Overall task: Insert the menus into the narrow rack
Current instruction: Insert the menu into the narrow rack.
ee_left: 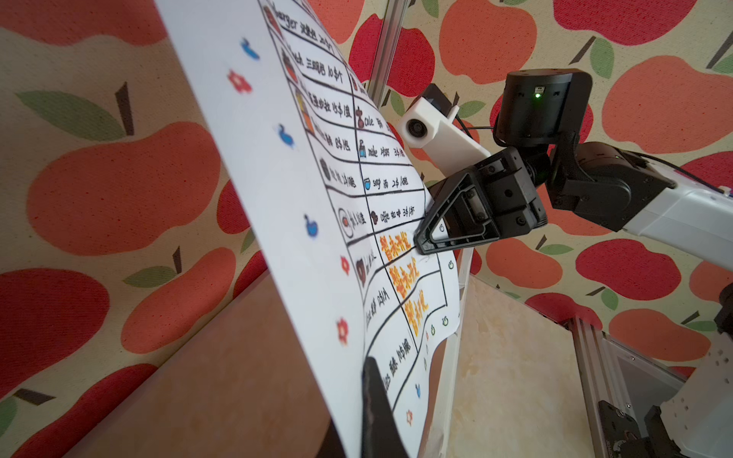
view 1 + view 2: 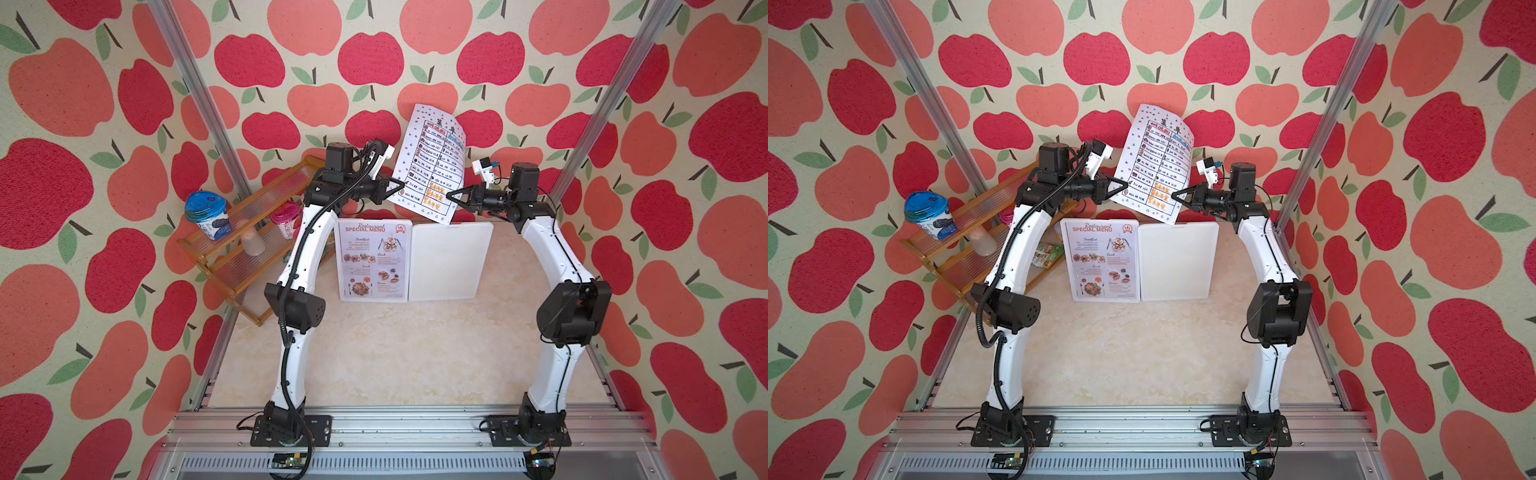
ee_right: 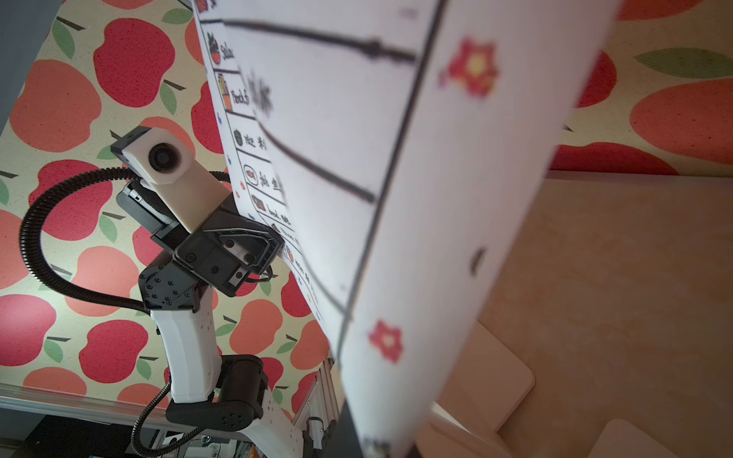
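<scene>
With the left gripper [image 2: 401, 185] and right gripper [image 2: 451, 195], keep the table menu [image 2: 432, 158] taut and level, then lower its bottom edge squarely into the blank white half of the rack [image 2: 451, 262]; slack would likely buckle the paper at the slot. Both grippers are pressed together, each pinching a lower side edge of that menu, which stands nearly upright at upper centre in both top views, just above the rack. The red menu [image 2: 372, 259] appears already seated in the rack's half nearer frame left.
</scene>
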### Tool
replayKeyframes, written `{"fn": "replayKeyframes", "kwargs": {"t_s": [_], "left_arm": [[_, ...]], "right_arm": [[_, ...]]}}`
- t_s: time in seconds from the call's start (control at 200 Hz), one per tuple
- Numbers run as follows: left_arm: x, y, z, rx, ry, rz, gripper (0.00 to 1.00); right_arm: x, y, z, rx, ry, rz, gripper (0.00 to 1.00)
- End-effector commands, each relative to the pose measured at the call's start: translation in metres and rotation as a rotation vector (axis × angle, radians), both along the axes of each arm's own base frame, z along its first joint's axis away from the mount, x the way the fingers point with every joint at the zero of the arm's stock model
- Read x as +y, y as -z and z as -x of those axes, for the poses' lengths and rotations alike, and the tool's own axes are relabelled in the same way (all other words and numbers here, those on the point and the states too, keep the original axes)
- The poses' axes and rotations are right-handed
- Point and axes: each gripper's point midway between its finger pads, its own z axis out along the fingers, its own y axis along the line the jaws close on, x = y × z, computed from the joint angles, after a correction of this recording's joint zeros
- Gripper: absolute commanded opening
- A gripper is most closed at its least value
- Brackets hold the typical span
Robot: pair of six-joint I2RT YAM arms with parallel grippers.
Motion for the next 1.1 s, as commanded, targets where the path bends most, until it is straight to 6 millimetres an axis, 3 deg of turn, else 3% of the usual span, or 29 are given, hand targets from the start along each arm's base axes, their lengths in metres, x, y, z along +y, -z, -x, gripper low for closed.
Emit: {"fn": "replayKeyframes", "kwargs": {"t_s": [0.0, 0.485, 0.85, 1.095], "left_arm": [[0.004, -0.002, -0.001, 0.01, -0.006, 0.008, 0.05], [0.006, -0.002, 0.003, 0.013, -0.008, -0.005, 0.04], [0.005, -0.014, 0.008, 0.001, -0.007, 0.013, 0.05], [0.004, -0.019, 0.012, -0.01, -0.011, 0.009, 0.06]], "right_arm": [[0.003, 0.001, 0.002, -0.005, -0.016, 0.007, 0.0], [0.004, 0.005, 0.008, -0.004, -0.028, 0.027, 0.0], [0.002, -0.009, 0.005, -0.02, -0.03, 0.006, 0.0], [-0.002, -0.009, 0.003, -0.014, -0.025, 0.006, 0.0]]}}
